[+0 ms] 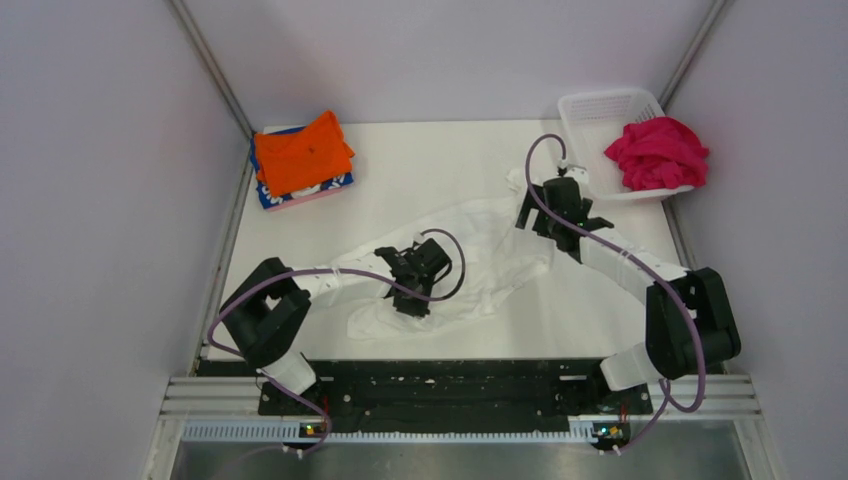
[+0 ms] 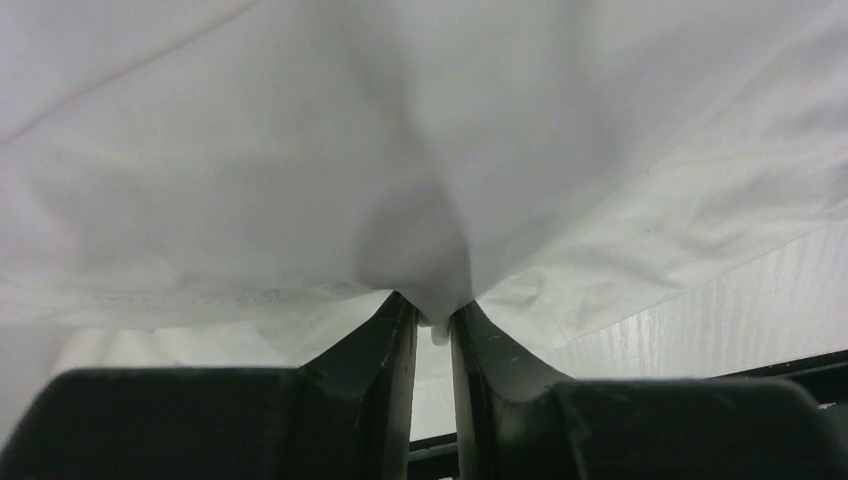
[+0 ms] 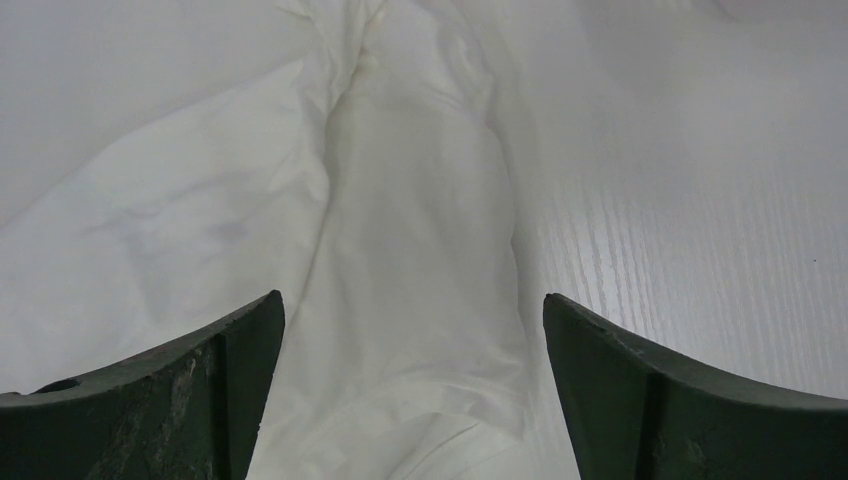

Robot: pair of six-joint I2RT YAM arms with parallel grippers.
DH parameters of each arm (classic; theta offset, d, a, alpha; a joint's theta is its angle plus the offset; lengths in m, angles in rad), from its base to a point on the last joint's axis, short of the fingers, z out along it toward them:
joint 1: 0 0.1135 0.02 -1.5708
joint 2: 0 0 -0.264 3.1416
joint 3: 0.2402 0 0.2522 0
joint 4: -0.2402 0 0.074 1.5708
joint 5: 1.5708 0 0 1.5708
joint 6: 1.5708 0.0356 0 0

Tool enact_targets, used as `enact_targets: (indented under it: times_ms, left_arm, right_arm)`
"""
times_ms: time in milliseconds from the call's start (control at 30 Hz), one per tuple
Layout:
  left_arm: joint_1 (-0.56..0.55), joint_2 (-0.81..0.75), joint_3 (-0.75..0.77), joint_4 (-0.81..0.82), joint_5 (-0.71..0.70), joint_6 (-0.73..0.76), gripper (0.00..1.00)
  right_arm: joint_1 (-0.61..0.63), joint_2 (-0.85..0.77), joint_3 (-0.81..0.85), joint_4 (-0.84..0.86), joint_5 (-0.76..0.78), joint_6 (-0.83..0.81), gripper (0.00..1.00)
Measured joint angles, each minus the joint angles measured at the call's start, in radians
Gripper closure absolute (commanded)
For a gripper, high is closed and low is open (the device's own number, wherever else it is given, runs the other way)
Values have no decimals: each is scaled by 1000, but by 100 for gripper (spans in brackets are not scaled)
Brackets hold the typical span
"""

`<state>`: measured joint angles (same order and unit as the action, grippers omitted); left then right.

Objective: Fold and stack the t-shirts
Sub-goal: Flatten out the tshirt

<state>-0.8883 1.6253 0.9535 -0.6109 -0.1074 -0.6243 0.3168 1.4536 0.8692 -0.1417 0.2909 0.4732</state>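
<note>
The white t-shirt (image 1: 490, 245) is lying rumpled on the bench (image 1: 430, 160), its long axis running near-left to far-right. The left hand (image 2: 432, 312) is pinching a fold at the near-left end. The right hand (image 3: 412, 320), spread wide, is straddling a bunched strip at the far-right end. Smooth bare bench is showing beyond it.

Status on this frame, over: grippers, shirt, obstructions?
Left gripper pinching white t-shirt. Right gripper open, over a fold of it. Shirt crumpled, unfolded. No obstruction seen.
</note>
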Motion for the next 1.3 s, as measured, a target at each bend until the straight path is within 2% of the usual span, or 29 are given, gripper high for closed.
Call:
enact_targets:
  times_ms: [100,400,733,900,1167,1300]
  left_arm:
    - [0,0,0,0,-6,-2,100]
    - [0,-27,0,-2,-45,-5,100]
    - [21,-291,56,6,-218,3,100]
    - [125,-301,85,24,-255,16,100]
    - [312,-306,85,57,-221,25,100]
    - [359,-308,85,72,-201,38,100]
  right_arm:
    - [0,-8,-6,-2,0,0,1]
    - [-3,-30,-6,1,0,-11,1]
    - [-6,-24,12,27,-44,-82,1]
    - [-6,88,149,59,-71,-145,2]
    - [-6,385,428,56,-37,-220,8]
    - [-8,470,455,39,0,-225,10]
